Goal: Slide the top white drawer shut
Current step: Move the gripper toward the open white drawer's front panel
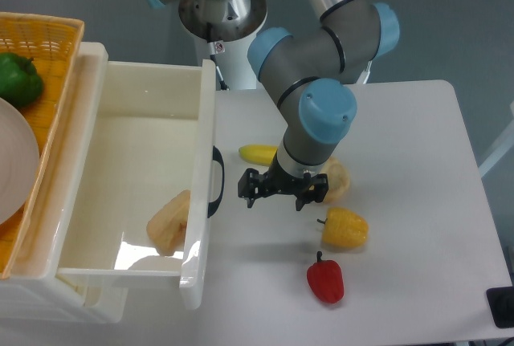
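You are looking at the top white drawer point(136, 133) standing pulled well out over the left part of the tabletop point(401, 121), its black curved handle point(217, 181) facing right toward the arm. A pale yellowish piece of food point(170, 222) is lying inside it near the front panel. Your tool point(278, 193) is hovering well above the tabletop just to the right of the handle, not touching it, with its fingers spread apart and nothing between them. Behind the tool a yellow banana-like item point(257, 153) is lying on the tabletop, and a tan piece of food point(336, 181) is sitting partly hidden by the wrist. Nearer the front edge a yellow bell pepper point(345, 229) and a red bell pepper point(325, 279) are resting apart from each other. At the far left an orange wicker basket point(60, 65) is holding a green pepper point(18, 78) (and a white plate point(14, 165), only partly in view).
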Available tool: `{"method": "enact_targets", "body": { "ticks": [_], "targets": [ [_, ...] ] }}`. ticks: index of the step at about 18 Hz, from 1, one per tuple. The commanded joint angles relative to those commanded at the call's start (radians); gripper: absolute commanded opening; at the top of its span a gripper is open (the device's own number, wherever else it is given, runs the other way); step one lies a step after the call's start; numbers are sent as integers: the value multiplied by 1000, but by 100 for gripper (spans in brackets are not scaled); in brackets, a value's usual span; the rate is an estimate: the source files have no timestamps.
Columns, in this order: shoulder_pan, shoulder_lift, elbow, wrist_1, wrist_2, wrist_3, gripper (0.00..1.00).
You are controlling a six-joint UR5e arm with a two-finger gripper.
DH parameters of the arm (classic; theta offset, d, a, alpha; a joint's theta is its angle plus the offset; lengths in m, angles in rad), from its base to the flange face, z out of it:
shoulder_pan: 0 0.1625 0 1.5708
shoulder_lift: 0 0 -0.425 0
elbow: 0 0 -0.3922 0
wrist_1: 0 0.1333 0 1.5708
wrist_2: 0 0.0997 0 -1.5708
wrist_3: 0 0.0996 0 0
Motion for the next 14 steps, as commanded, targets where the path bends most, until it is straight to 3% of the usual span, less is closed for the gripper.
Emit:
{"method": "enact_targets", "body": {
  "ticks": [14],
  "targets": [
    [-15,6,-8,-8,-9,0,100]
  ]
}}
